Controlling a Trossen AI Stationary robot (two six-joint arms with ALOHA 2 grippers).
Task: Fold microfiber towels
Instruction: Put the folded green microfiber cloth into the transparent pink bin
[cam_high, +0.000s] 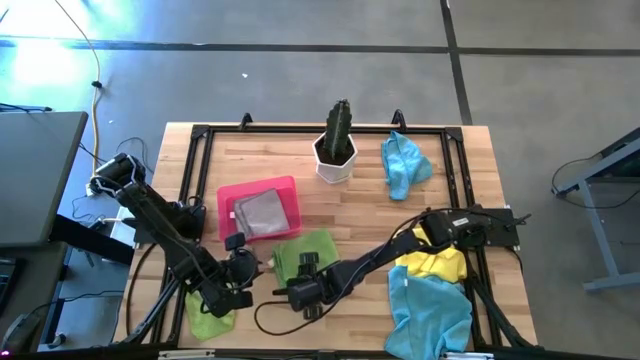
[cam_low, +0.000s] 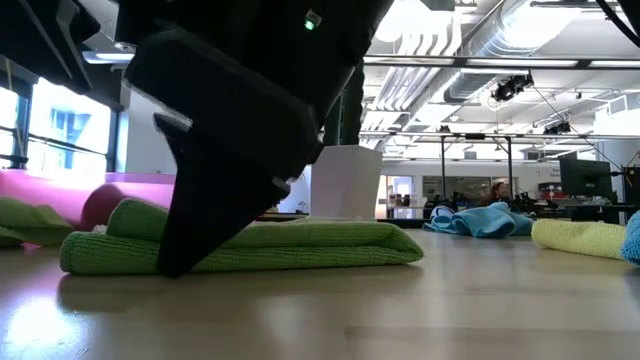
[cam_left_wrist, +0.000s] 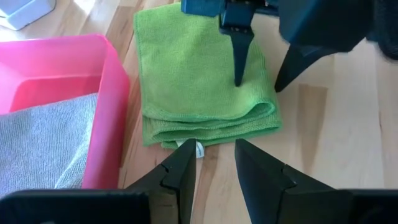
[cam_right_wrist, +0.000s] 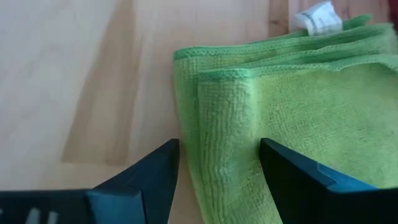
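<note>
A lime green microfiber towel (cam_high: 306, 250) lies folded flat on the table, just near of the pink tray (cam_high: 285, 188). A grey towel (cam_high: 260, 212) lies in that tray. My right gripper (cam_right_wrist: 217, 152) is open and astride the green towel's near folded edge (cam_right_wrist: 189, 124). One finger is over the cloth and the other over bare wood. My left gripper (cam_left_wrist: 211, 149) is open with nothing between its fingers. It hovers at the towel's left edge, by the white label (cam_left_wrist: 199, 148). My right gripper comes slanting down from the table's right. The tip of one finger (cam_left_wrist: 239, 74) is down on the green towel's top face (cam_left_wrist: 224, 87), close to its near edge. The other finger (cam_left_wrist: 292, 68) comes down on the wood beside that edge. The towel lies flat, nothing pinched.
A second green towel (cam_high: 208, 318) lies at the near left. Yellow (cam_high: 440, 266) and light blue (cam_high: 430, 312) towels are heaped at the near right. Another blue towel (cam_high: 404, 165) lies far right. A potted cactus (cam_high: 337, 148) stands at the far middle.
</note>
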